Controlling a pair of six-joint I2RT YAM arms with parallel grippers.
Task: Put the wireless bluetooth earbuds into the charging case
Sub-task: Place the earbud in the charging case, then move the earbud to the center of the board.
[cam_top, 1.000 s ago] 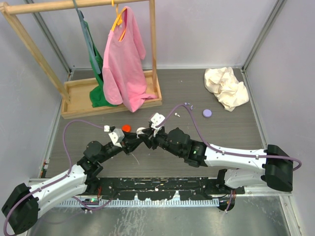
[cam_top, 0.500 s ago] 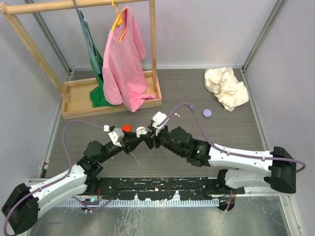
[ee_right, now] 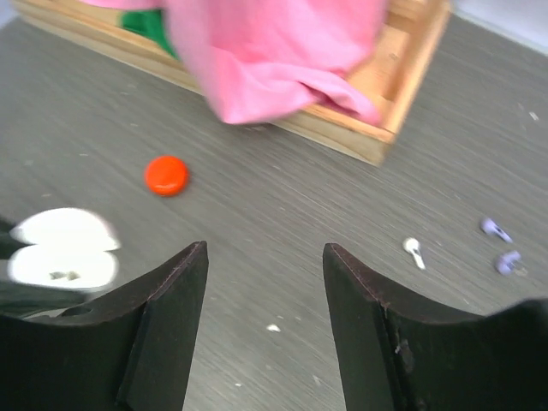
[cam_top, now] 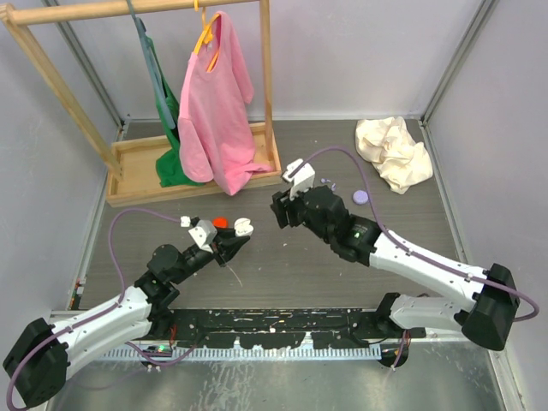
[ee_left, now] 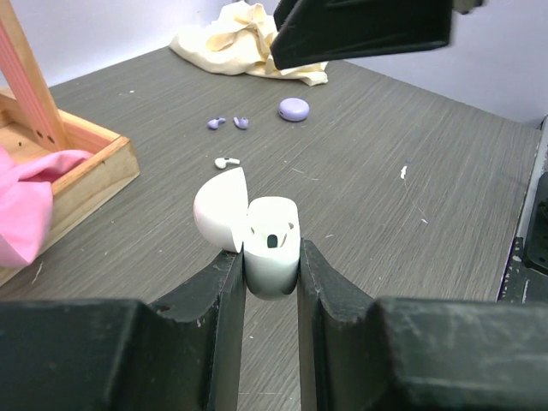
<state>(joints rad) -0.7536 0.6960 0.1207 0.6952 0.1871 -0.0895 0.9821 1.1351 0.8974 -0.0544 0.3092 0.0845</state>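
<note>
Out over the table (ee_left: 428,120), my left gripper (ee_left: 271,257) clamps the charging case (ee_left: 272,244), lid open, so my right gripper (ee_right: 265,257), jaws apart and empty, can fetch the white earbud (ee_right: 413,251).

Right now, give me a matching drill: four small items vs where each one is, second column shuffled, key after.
Items
1. white case
2. red round case
3. lilac round case
4. white earbud

Places
A. loose on the table, beside two lilac earbuds
B. nearest the cream cloth
C. clamped in the left end effector, lid open
D. alone on the table, in front of the wooden tray

Pairs: 1-C, 2-D, 3-B, 4-A
</note>
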